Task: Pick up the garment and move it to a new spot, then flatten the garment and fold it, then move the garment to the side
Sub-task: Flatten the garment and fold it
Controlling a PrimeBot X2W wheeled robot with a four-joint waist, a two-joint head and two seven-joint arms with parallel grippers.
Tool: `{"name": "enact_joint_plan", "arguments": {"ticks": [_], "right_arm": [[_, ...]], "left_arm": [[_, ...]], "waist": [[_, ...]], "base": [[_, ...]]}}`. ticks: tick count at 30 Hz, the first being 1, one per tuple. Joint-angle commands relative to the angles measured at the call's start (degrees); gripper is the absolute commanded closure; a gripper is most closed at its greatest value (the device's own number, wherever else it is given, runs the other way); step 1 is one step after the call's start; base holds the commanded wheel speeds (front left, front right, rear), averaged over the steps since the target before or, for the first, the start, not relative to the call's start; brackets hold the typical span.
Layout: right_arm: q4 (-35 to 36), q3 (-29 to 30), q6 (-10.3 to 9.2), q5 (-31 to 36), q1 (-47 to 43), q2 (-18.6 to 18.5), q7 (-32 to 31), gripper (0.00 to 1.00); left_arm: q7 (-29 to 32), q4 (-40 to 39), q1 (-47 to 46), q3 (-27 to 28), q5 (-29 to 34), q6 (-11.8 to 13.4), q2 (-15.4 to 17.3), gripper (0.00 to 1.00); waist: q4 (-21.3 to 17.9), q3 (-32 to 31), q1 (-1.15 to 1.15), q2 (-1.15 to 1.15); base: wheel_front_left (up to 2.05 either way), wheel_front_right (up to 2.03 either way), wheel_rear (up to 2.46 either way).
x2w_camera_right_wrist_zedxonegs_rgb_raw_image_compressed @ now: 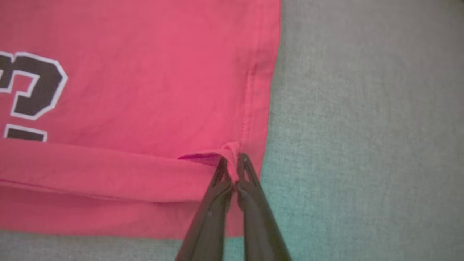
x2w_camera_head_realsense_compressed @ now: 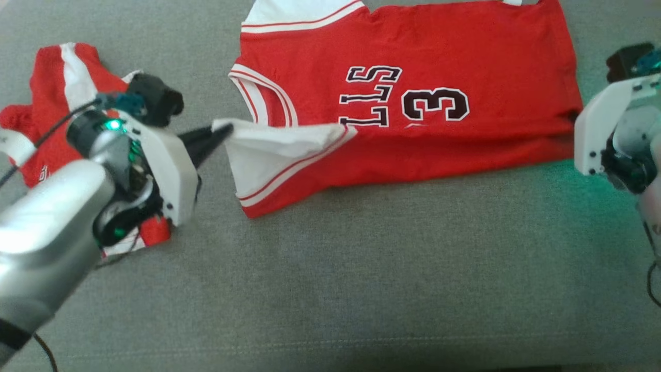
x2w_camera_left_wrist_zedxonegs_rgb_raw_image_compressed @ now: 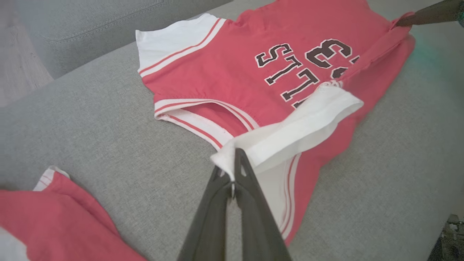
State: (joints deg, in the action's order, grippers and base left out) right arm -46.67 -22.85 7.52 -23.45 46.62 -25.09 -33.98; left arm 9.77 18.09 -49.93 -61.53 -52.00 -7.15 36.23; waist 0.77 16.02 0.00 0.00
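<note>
I am working the fold on the red jersey (x2w_camera_head_realsense_compressed: 439, 67), which is lying spread along the far edge of the grey sofa cushion (x2w_camera_head_realsense_compressed: 361, 268), collar toward the cushion's left edge; my left gripper (x2w_camera_left_wrist_zedxonegs_rgb_raw_image_compressed: 233, 170) is pinching the white sleeve (x2w_camera_head_realsense_compressed: 268, 155), fingers closed tight on the cloth, while my right gripper (x2w_camera_right_wrist_zedxonegs_rgb_raw_image_compressed: 232, 170) is nipping the hem corner (x2w_camera_right_wrist_zedxonegs_rgb_raw_image_compressed: 232, 150) the same way, jaws all but touching; holding both ends of the near long edge is, I judge, letting me carry it over as one straight strip; a second red garment (x2w_camera_head_realsense_compressed: 57, 93) is lying crumpled at the cushion's left edge, apart from the jersey and clear of the fold.
</note>
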Motion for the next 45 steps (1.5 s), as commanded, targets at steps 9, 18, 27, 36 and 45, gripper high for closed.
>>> {"name": "enact_joint_plan", "arguments": {"ticks": [9, 18, 27, 36, 45], "right_arm": [[-1.85, 10.03, -0.03, 4.19, 3.66, 4.02, 18.93, 0.00], [2.15, 15.78, -0.03, 8.61, -2.58, 9.97, 42.71, 0.00], [13.46, 17.09, -0.03, 14.13, -15.40, 12.86, 48.76, 0.00], [24.76, 22.16, -0.03, 17.83, -30.27, 18.51, 48.96, 0.00], [28.18, 23.11, -0.03, 18.91, -32.36, 20.11, 48.36, 0.00]], "left_arm": [[-14.57, 11.64, -7.53, 7.16, 1.80, 3.25, -2.93, 0.00], [-24.71, 8.45, 1.64, 20.47, 1.13, 12.53, -10.53, 0.00], [-24.76, -7.45, 21.60, 38.22, 15.97, 17.31, -19.07, 0.00], [-24.76, -10.15, 38.42, 44.70, 26.31, 14.64, -28.93, 0.00], [-24.77, -3.40, 39.32, 46.05, 30.86, 11.15, -31.46, 0.00]], "waist": [[-0.30, -0.21, 0.00, 0.00], [-0.77, -5.69, 0.00, 0.00], [-1.10, -10.60, 0.00, 0.00], [-1.45, -14.10, 0.00, 0.00], [-2.41, -13.06, 0.00, 0.00]], "base": [[0.00, 0.00, 0.00], [0.00, 0.00, 0.00], [0.00, 0.00, 0.00], [0.00, 0.00, 0.00], [0.00, 0.00, 0.00]]}}
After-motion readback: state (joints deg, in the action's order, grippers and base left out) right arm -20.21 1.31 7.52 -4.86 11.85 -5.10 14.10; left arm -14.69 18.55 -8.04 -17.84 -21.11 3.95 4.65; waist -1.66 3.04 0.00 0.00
